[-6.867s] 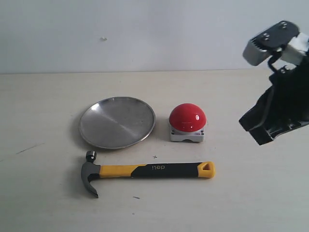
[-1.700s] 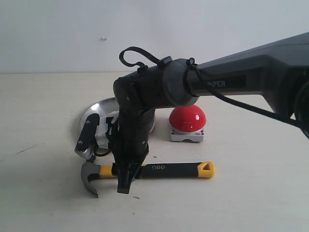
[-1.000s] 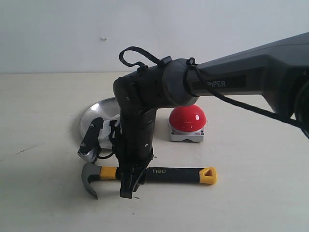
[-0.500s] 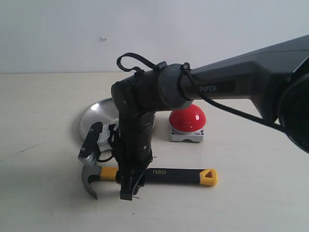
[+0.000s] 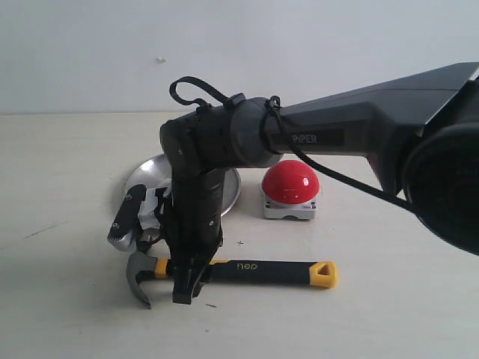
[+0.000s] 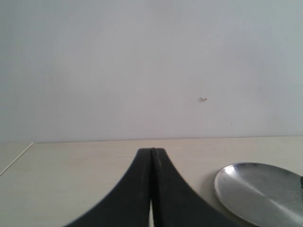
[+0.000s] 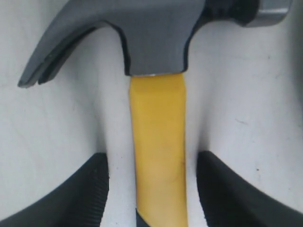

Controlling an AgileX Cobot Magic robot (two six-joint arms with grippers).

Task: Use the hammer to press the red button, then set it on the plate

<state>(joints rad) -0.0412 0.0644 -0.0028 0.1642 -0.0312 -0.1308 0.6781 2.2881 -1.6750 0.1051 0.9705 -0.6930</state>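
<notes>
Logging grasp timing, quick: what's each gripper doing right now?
Left gripper: closed, holding nothing.
Right gripper: open, one finger on each side of the hammer handle, not touching it.

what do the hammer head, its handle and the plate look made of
Hammer head: dark matte metal, probably steel, polished at the striking face. Handle: smooth yellow, likely rubber or plastic. Plate: bare metal, likely steel, given its silvery reflective sheen.

You've got 1 hammer, 1 red button, 1 plate, all on 1 table. Grippers: 2 total, i.e. 1 right gripper in the ext. view + 1 left gripper, seen only in its wrist view.
</notes>
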